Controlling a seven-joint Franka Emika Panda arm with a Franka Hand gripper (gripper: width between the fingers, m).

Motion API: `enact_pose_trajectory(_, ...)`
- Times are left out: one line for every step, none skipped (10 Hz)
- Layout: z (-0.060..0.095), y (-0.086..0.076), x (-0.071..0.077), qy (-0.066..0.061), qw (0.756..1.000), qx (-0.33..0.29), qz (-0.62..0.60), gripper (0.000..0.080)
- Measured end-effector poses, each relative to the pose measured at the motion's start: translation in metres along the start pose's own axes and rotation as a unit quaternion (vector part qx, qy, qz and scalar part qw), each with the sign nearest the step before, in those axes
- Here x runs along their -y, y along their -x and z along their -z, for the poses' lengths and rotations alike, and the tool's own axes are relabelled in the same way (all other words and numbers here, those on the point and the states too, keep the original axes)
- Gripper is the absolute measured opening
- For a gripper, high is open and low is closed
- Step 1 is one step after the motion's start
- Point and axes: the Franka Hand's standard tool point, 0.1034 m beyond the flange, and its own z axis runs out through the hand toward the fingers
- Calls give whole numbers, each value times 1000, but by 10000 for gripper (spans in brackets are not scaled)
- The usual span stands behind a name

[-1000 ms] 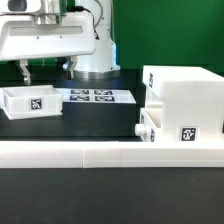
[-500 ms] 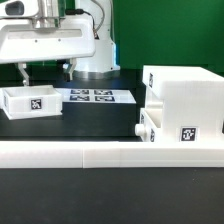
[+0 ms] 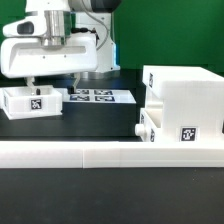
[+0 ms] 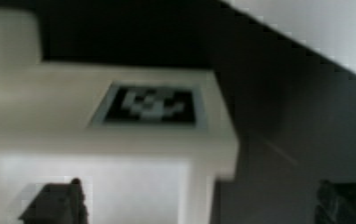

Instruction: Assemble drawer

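Entry: tray [image 3: 30, 101], on tabletop [image 3: 105, 116], just below tool [image 3: 52, 80]. Tool released; fingers [image 4: 54, 200] wide apart, one above tray, other beyond its wall.

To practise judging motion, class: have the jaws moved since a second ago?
Yes. They dropped toward the small tray, closer to the level of the fixed marker board.

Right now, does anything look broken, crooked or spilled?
Nothing stands out. The box shell sits upright, a knobbed tray pokes out of its side, and the loose small tray lies flat beside the marker board, below the open gripper. No cracks or spills show.
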Motion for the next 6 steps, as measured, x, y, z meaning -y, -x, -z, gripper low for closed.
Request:
enact_pose_trajectory(-7,4,1,1,1000,-1,-4,648)
enact_pose_trajectory(-9,5,1,4,1000,-3,-5,648)
enact_pose_trajectory(-11,7,1,4,1000,-3,-6,648)
enact_pose_trajectory(-12,8,1,3,1000,-3,-8,648)
enact_pose_trajectory(-12,8,1,3,1000,-3,-8,648)
enact_pose_trajectory(-12,8,1,3,1000,-3,-7,560)
